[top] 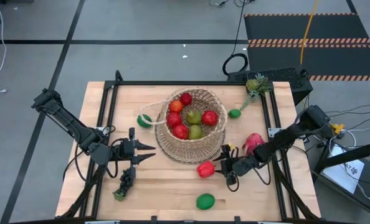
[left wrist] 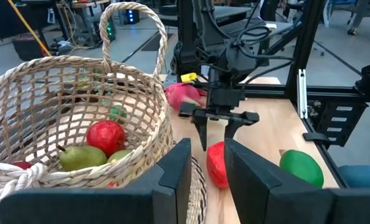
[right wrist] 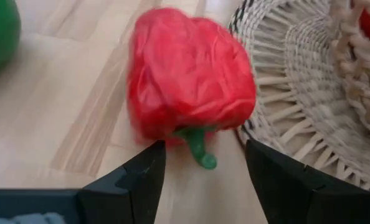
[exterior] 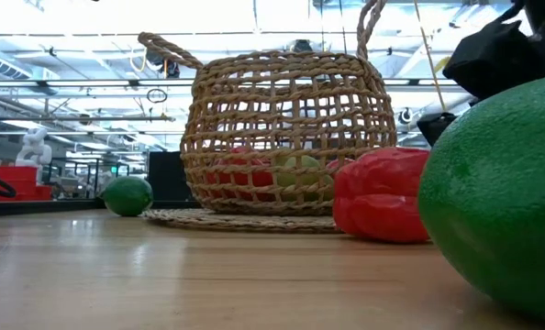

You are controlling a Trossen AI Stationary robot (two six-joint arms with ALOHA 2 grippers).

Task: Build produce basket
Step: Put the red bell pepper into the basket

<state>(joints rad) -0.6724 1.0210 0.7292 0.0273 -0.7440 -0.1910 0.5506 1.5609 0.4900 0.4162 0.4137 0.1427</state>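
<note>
Wood table point(top: 172, 186): right fingers point(right wrist: 149, 174) open w/ red pepper point(right wrist: 188, 74) just ahead (by basket point(top: 191, 146)); left fingers point(left wrist: 172, 180) apart, empty.

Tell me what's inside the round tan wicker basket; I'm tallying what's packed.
Inside the round tan wicker basket: five red round fruits and two green pears. Anything beneath them is covered and cannot be seen.

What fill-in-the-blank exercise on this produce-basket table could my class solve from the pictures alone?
1. The right gripper has its open fingers on either side of a red ____.
2. The wicker basket stands upright on a round ____.
3. The left gripper waits above the dark ____.
4. The pink dragon fruit lies ____ the basket.

Missing words: bell pepper; mat; grapes; outside
</note>
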